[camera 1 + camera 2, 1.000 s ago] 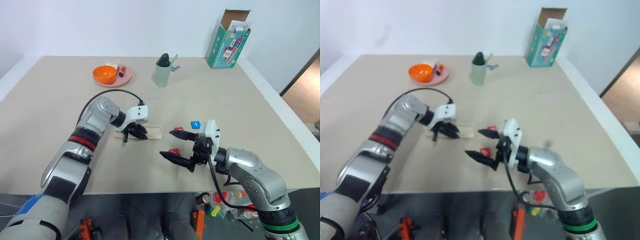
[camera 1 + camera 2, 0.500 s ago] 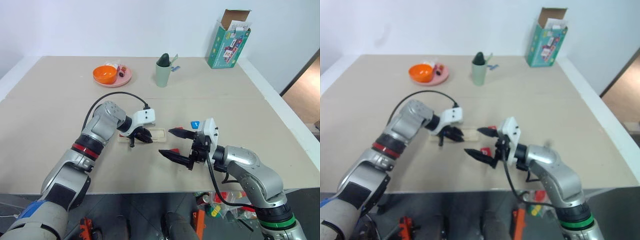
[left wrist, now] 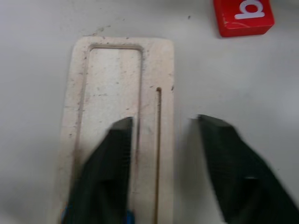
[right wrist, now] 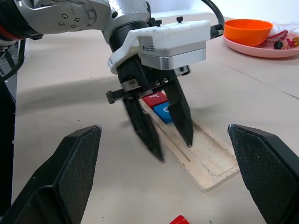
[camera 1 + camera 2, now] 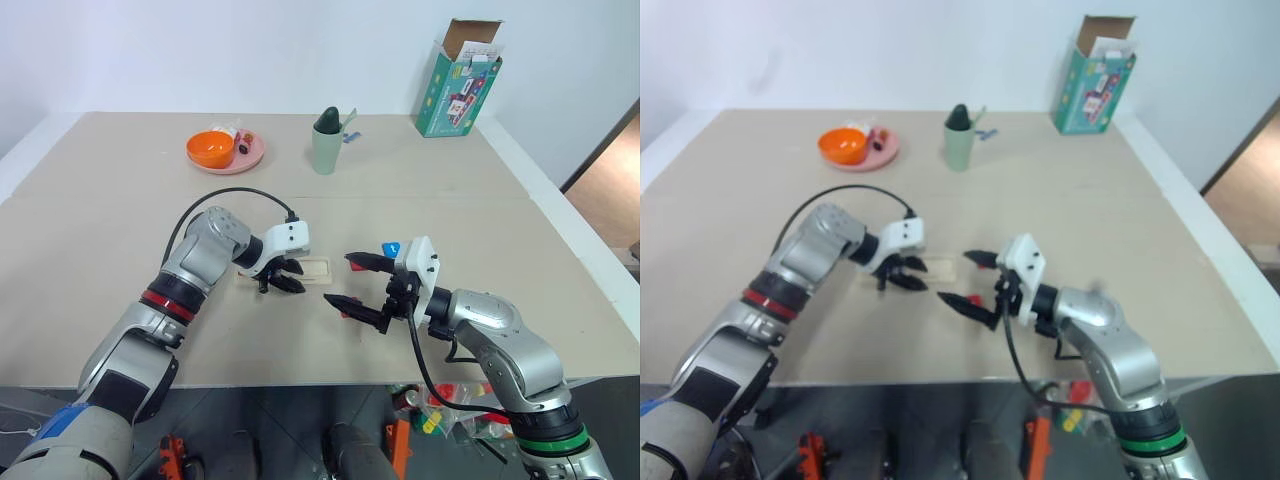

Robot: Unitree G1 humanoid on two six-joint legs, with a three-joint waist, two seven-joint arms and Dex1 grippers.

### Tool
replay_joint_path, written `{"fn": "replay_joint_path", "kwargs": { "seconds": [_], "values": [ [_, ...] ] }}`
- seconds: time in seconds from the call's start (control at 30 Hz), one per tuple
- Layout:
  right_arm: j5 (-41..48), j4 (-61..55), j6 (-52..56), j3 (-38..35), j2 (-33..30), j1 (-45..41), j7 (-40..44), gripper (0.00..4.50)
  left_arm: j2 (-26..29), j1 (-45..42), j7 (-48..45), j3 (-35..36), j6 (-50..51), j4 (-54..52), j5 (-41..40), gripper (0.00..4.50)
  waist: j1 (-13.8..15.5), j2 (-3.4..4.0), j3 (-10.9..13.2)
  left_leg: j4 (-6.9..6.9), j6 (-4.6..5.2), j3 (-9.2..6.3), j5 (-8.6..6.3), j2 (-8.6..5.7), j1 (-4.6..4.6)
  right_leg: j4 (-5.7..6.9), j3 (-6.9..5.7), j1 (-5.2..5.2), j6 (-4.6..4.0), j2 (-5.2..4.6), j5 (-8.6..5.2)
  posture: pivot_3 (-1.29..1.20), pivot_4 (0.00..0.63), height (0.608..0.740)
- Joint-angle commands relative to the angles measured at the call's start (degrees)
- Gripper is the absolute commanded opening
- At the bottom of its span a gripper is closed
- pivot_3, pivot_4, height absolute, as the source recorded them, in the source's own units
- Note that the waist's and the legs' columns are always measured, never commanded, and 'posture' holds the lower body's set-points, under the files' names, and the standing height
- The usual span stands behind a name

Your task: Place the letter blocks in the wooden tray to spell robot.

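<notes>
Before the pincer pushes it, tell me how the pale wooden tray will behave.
The long pale wooden tray looks stiff and thin, so it probably won't flex. It lies flat on the smooth beige table, so it likely slides or pivots rather than tips. The red and blue letter blocks in it may shift.

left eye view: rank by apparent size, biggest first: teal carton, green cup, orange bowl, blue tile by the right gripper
1. teal carton
2. green cup, orange bowl: too close to rank; the cup is taller, the bowl wider.
3. blue tile, clearly smallest even though it is nearest the camera.
</notes>
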Motion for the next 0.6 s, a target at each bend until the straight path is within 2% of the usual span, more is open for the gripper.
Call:
{"fn": "replay_joint_path", "kwargs": {
  "seconds": [0.03, 0.1, 0.27, 0.4, 0.47, 0.6],
  "values": [
    [0.7, -0.9, -0.3, -1.1, 0.0, -0.7, -0.1, 4.50, 2.1, -1.0, 0.1, 2.4, 1.4, -4.0, -2.1, 3.83, 0.0, 0.01, 0.0, 0.00, 0.00, 0.00, 0.00, 0.00, 0.00, 0.00, 0.00, 0.00, 0.00, 0.00, 0.00, 0.00, 0.150, 0.740],
    [1.1, -0.8, 0.5, -1.8, 0.1, -0.9, -0.9, 4.50, 3.6, -1.0, -0.4, 3.4, 2.5, -6.0, -3.5, 4.44, 0.0, 0.02, 0.0, 0.00, 0.00, 0.00, 0.00, 0.01, 0.00, 0.00, -0.01, -0.01, 0.00, 0.00, 0.00, 0.00, 0.150, 0.740],
    [3.0, 0.0, 3.9, -4.9, 0.5, -2.4, -3.9, 4.50, 7.5, 2.2, -0.9, 9.2, 2.9, -13.2, -10.3, 4.44, 0.0, 0.07, 0.0, -0.04, 0.00, 0.00, 0.00, 0.03, -0.01, 0.00, -0.02, -0.02, -0.01, 0.00, -0.01, 0.00, 0.150, 0.740],
    [1.5, 1.9, 4.4, -6.2, -1.4, -3.6, -4.7, 4.50, 6.7, 12.2, 3.6, 19.7, -3.8, -22.1, -18.5, 4.44, 0.0, 0.14, 0.0, -0.05, 0.00, 0.08, 0.00, 0.07, 0.04, 0.00, 0.03, -0.01, 0.00, -0.02, -0.03, 0.00, 0.150, 0.740],
    [0.0, 1.9, 5.4, -5.3, -3.4, -3.7, -4.3, 4.50, 5.2, 21.3, 5.8, 24.8, -7.5, -29.7, -23.4, 4.44, 0.0, 0.15, 0.0, -0.06, 0.00, 0.06, 0.00, 0.08, 0.04, 0.00, -0.02, 0.00, 0.00, -0.02, -0.03, 0.00, 0.150, 0.740],
    [1.0, -0.3, 6.2, -3.6, -5.4, -1.7, -1.1, 4.50, 4.7, 33.7, 8.5, 28.2, -11.4, -38.6, -27.6, 4.44, 0.1, 0.15, 0.1, -0.08, -0.01, 0.11, -0.02, 0.12, 0.06, 0.00, 0.02, -0.01, 0.00, -0.04, -0.07, 0.00, 0.150, 0.740]
  ]
}}
